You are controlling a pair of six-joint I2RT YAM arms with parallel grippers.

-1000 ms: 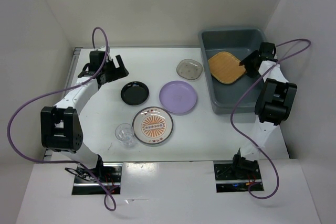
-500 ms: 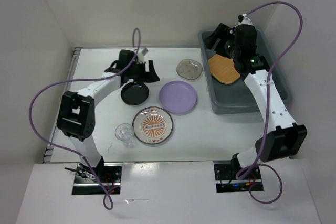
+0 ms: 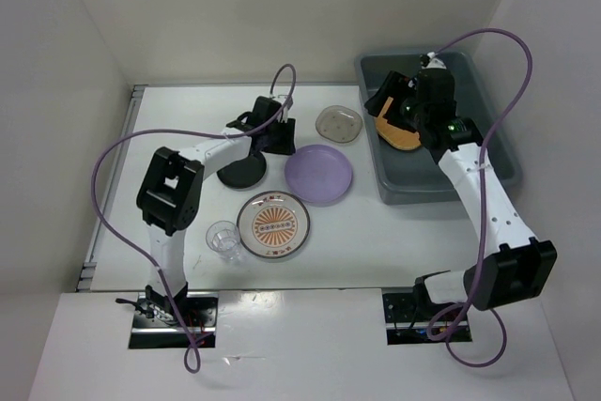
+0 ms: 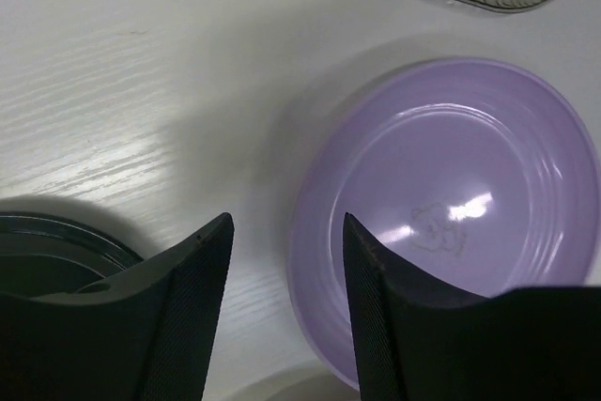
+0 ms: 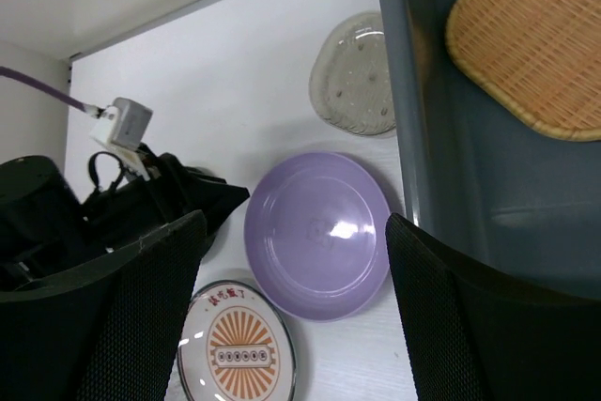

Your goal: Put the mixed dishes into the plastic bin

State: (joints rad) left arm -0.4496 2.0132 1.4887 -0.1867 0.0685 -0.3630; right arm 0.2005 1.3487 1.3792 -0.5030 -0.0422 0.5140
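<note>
The left gripper (image 4: 285, 224) hangs parted and empty, just above the edge of the lavender plate (image 4: 451, 223). It looks stiff, light and slick — I'd pinch that thin rim.

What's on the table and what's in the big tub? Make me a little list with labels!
In bin: tan plate
On table: lavender plate, sunburst plate, black dish, smoky dish, glass cup
Left end effector: open, empty, between black dish and lavender plate
Right end effector: open, empty, over the bin
</note>
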